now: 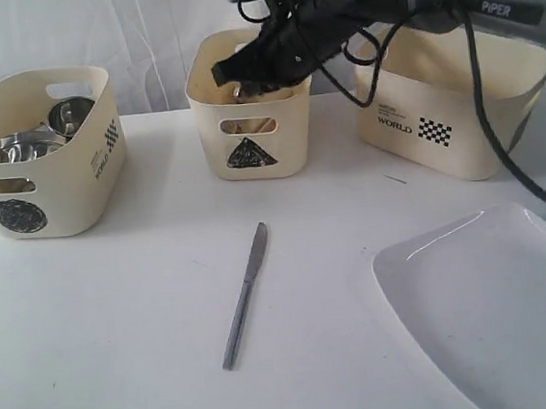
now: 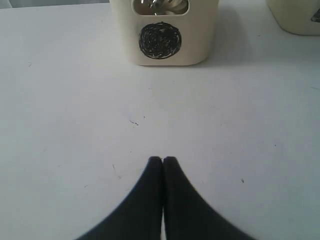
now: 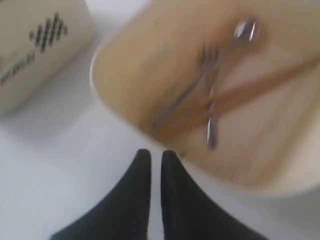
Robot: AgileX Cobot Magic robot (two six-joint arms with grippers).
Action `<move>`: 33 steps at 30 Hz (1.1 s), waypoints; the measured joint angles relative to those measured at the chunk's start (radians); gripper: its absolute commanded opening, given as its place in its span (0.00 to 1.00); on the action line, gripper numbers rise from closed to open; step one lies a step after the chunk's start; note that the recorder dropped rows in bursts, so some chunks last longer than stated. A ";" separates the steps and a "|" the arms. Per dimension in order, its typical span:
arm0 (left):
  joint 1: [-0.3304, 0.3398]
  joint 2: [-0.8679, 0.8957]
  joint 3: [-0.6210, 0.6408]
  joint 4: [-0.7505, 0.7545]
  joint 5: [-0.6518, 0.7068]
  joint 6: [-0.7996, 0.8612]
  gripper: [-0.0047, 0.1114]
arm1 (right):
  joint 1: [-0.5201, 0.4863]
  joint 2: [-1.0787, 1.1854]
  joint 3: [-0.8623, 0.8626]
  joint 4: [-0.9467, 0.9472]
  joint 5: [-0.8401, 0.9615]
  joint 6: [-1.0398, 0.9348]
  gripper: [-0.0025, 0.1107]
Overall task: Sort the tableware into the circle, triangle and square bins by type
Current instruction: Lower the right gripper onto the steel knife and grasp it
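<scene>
Hovering above the small cream plastic bin with the triangle sticker (image 1: 286, 136) at the upper middle of the exterior view, the right gripper (image 1: 224, 72) is keeping its jaws only narrowly apart, with nothing between them. Inside that bin, blurred in the right wrist view, a steel fork (image 3: 187, 95), a steel spoon (image 3: 245, 30) and wooden chopsticks (image 3: 260, 82) are lying crossed on the floor. The left gripper (image 2: 162, 159) is hanging over bare white table (image 1: 120, 325) with its jaws pressed together, facing the wide cream bin with the dark round sticker (image 1: 67, 176). That bin, at the upper left, is holding steel mugs (image 1: 71, 113). The wide cream bin with the checkered square (image 1: 458, 119) is standing at the upper right. A steel knife (image 1: 246, 294) is lying alone at the centre, and 1 large white rectangular plate (image 1: 496, 309) is resting at the lower right.
</scene>
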State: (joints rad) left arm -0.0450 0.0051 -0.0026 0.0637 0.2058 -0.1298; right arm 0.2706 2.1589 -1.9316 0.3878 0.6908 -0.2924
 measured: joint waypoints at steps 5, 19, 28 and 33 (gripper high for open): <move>0.000 0.000 0.000 0.000 0.000 0.000 0.04 | 0.122 -0.014 0.104 -0.076 0.433 0.272 0.02; 0.000 0.000 0.000 0.000 0.000 0.000 0.04 | 0.306 0.013 0.174 -0.076 0.506 0.423 0.41; 0.000 0.000 0.000 0.000 0.000 0.000 0.04 | 0.306 0.113 0.174 -0.188 0.470 0.630 0.41; 0.000 0.000 0.000 0.000 0.000 0.000 0.04 | 0.308 0.114 0.174 -0.267 0.483 0.657 0.37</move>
State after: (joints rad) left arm -0.0450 0.0051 -0.0026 0.0637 0.2058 -0.1298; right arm 0.5783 2.2726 -1.7578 0.1210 1.1738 0.3648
